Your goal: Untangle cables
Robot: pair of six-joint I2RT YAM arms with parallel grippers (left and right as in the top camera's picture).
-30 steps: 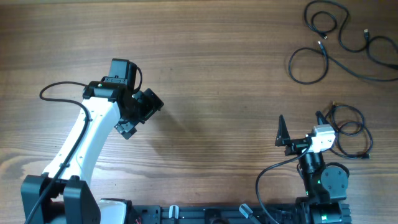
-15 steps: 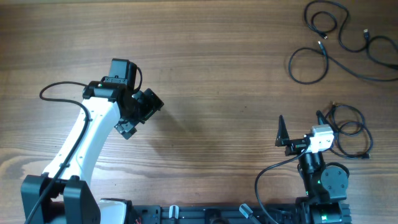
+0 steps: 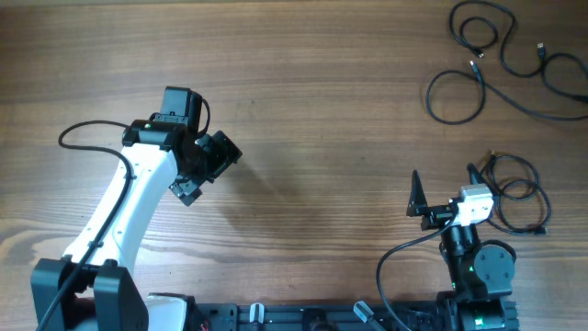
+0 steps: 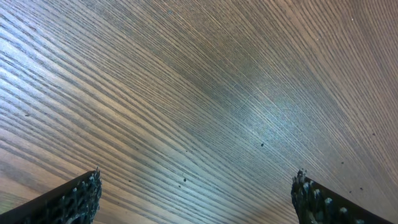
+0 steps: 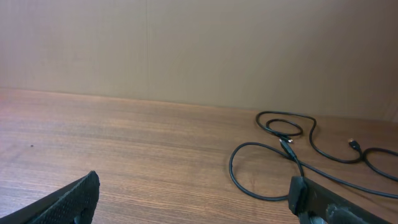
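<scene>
Thin black cables (image 3: 480, 81) lie in loose loops at the table's far right corner; the right wrist view shows them as cables (image 5: 283, 135) ahead and to the right of my fingers. Another small coil of cable (image 3: 516, 196) rests just right of my right gripper (image 3: 445, 184). That gripper (image 5: 194, 200) stands open near the front edge, with only bare wood between its fingertips (image 5: 79, 196). My left gripper (image 3: 208, 169) hangs open over the left middle of the table, far from every cable. In its own view the left gripper (image 4: 196, 198) frames nothing but wood grain.
The wooden table (image 3: 312, 110) spreads between the two arms. A thick black wire (image 3: 83, 131) curls off the left arm, and another wire (image 3: 397, 257) loops from the right arm's base. A plain brown wall (image 5: 199, 43) stands behind the table.
</scene>
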